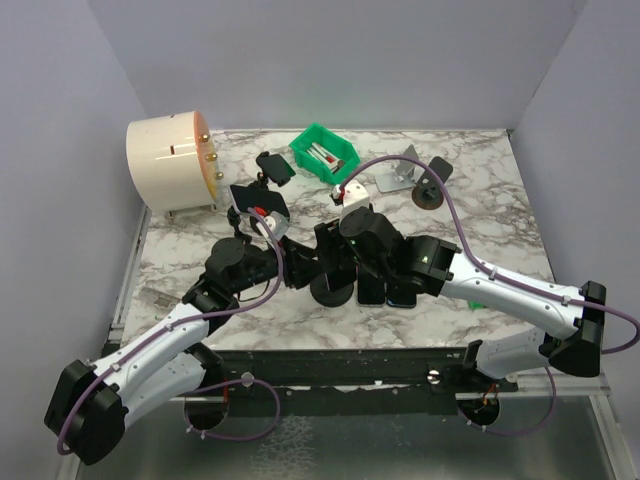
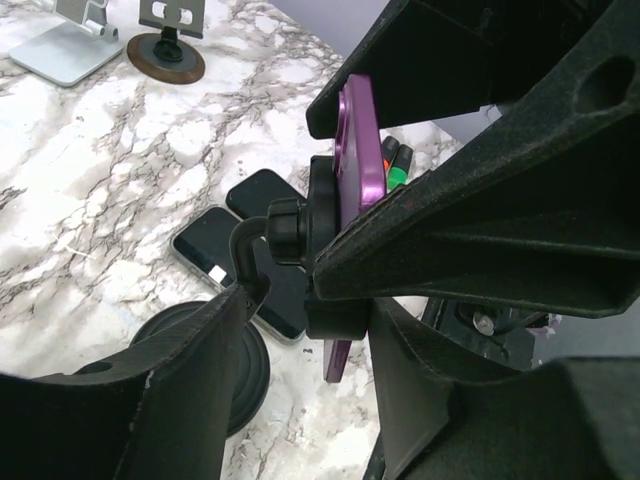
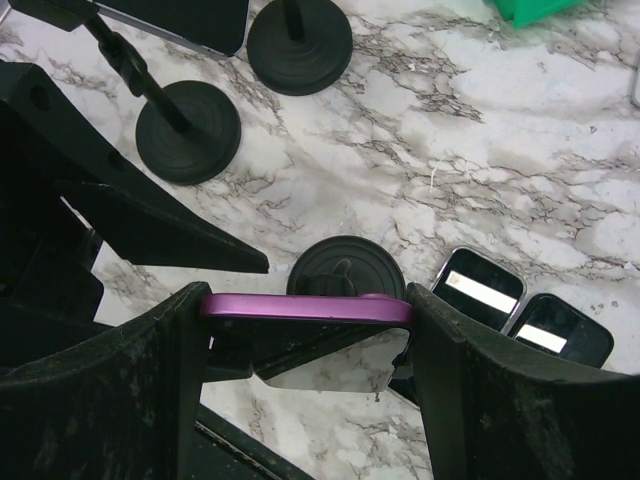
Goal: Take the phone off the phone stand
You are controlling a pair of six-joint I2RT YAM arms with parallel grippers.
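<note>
A purple phone (image 3: 305, 307) stands on edge in a black phone stand (image 2: 300, 225) at mid table. The stand's round base (image 3: 347, 268) lies beneath the phone. My right gripper (image 3: 308, 306) is shut on the phone, one finger against each side edge. My left gripper (image 2: 315, 320) reaches in from the left, open around the stand's neck (image 2: 245, 250) and clamp; its left fingertip touches the neck. From the top, both grippers (image 1: 300, 262) (image 1: 345, 258) meet over the base (image 1: 332, 292) and partly hide the phone.
Two dark phones (image 3: 480, 290) (image 3: 555, 330) lie flat just right of the stand. Two more black stands (image 3: 188, 130) (image 3: 298, 45) stand behind it. A green bin (image 1: 325, 152), a cream drum (image 1: 170, 165), a silver stand (image 2: 60, 45) and a wood-based stand (image 2: 165, 55) sit further back.
</note>
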